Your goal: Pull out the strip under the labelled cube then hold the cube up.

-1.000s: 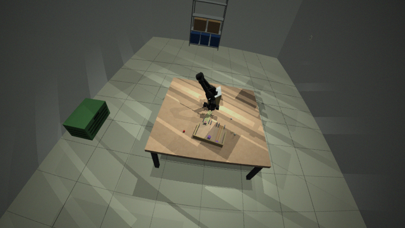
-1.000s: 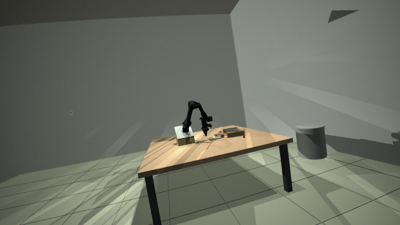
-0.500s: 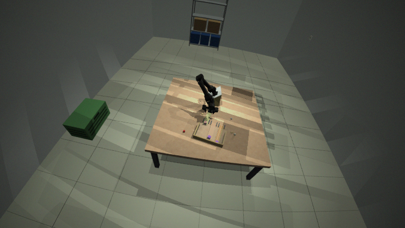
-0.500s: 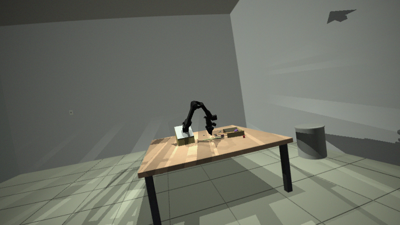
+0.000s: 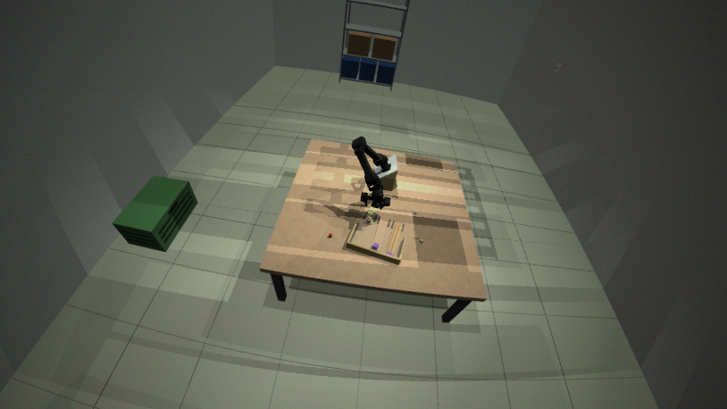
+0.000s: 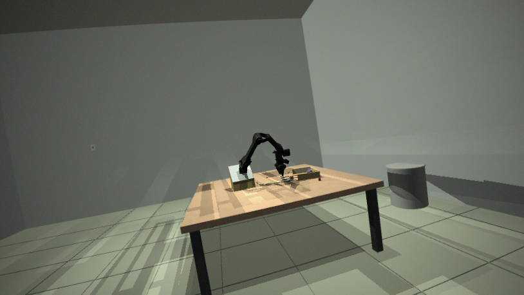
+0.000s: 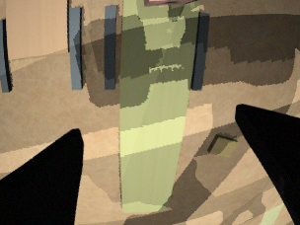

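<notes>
Labelled cube, probably the pinkish block [image 5: 368, 220] [image 6: 291, 178] [image 7: 170, 2], at top edge of wrist view on green strip [image 5: 371, 212] [image 6: 273, 182] [image 7: 148, 170], with pulling step not yet finished, gripper [image 5: 375, 205] [image 6: 282, 175] [image 7: 162, 123] wide and empty, next to be aligned carefully over strip before closing.

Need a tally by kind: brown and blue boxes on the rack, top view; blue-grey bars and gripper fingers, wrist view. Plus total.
brown boxes: 2
blue boxes: 3
blue-grey bars, leftmost cut off by the frame edge: 4
gripper fingers: 2
Total: 11
</notes>
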`<state>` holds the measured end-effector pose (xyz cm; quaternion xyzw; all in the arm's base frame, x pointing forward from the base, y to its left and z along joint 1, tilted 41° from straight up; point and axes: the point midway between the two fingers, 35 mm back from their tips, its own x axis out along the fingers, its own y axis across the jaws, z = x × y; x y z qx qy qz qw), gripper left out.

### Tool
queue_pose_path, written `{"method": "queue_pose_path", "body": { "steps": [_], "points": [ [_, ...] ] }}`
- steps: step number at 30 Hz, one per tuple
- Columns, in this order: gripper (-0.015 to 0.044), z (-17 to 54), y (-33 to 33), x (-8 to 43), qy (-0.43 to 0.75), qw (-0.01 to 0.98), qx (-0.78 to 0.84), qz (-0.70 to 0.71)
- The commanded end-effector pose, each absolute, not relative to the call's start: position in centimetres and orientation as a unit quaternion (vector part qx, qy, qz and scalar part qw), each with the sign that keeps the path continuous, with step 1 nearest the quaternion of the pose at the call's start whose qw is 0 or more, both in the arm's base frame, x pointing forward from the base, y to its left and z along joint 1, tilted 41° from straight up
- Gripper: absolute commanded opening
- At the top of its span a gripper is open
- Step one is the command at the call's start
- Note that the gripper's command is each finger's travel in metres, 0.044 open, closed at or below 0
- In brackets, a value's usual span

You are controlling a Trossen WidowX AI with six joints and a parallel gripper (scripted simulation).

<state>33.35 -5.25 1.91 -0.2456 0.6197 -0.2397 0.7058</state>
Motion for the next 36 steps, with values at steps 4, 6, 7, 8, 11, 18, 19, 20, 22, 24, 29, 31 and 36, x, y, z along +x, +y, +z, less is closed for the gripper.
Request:
{"method": "queue_pose_path", "body": {
  "steps": [4, 6, 7, 8, 11, 18, 19, 20, 22, 24, 29, 31, 36],
  "points": [
    [0.0440, 2.8, -5.3, 35.8, 0.619, 0.706, -0.247, -0.241],
    [0.0440, 3.0, -5.3, 36.5, 0.618, 0.706, -0.247, -0.241],
    [0.0440, 3.1, -5.4, 36.9, 0.618, 0.706, -0.247, -0.241],
    [0.0440, 3.3, -5.4, 37.2, 0.618, 0.706, -0.247, -0.241],
    [0.0440, 3.6, -5.4, 38.2, 0.618, 0.706, -0.247, -0.241],
    [0.0440, 4.5, -5.6, 40.5, 0.617, 0.707, -0.247, -0.241],
    [0.0440, 4.7, -5.6, 40.8, 0.617, 0.707, -0.247, -0.241],
    [0.0440, 4.8, -5.6, 41.1, 0.617, 0.707, -0.247, -0.241],
    [0.0414, 4.8, -5.7, 41.2, 0.617, 0.707, -0.247, -0.241],
    [0.0361, 4.6, -5.8, 41.2, 0.617, 0.707, -0.247, -0.241],
    [0.0250, 4.0, -6.3, 41.3, 0.617, 0.707, -0.247, -0.241],
    [0.0250, 3.8, -6.5, 41.4, 0.617, 0.707, -0.247, -0.241],
    [0.0250, 3.2, -7.0, 41.5, 0.617, 0.707, -0.247, -0.241]
  ]
}}
